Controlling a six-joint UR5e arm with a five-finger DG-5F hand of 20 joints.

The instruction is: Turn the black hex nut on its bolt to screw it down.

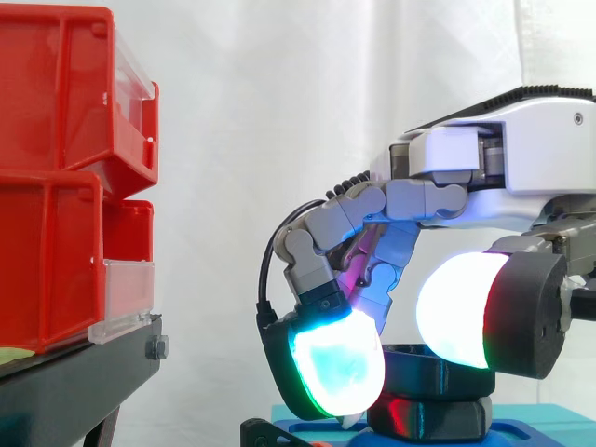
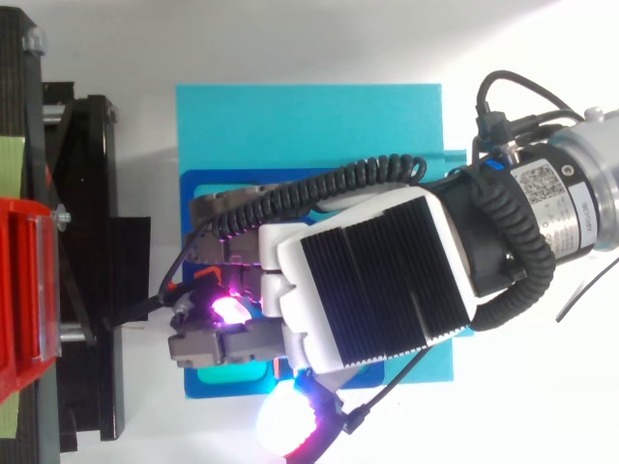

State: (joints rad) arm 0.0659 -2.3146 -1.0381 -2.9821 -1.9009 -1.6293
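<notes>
The robot's hand (image 1: pixel 521 149) has its fingers (image 1: pixel 335 368) curled downward near the black hex nut (image 1: pixel 436 412). The cyan-glowing pad hangs near the nut's upper left side and a white-glowing pad sits at its upper right, but the nut is not grasped between them. The nut lies directly under the fingertips, on a dark blue plastic fixture base (image 2: pixel 193 188). That base rests on a flat teal square plate (image 2: pixel 309 126), which spreads out beneath and behind the fingers.

Well beyond the fingertips, two red plastic storage bins (image 1: pixel 56 121) are stacked on a black metal stand (image 1: pixel 84 372). Their clear plastic label holders (image 1: pixel 126 289) face the hand, and a yellow-green patch (image 2: pixel 10 155) lies on the stand below them. Open space separates the fingers from the stand. A white curtain (image 1: pixel 279 112) hangs behind everything.

Back from the fingers, at the wrist, there is a white printed label (image 2: pixel 542 188), its text too small to read.
</notes>
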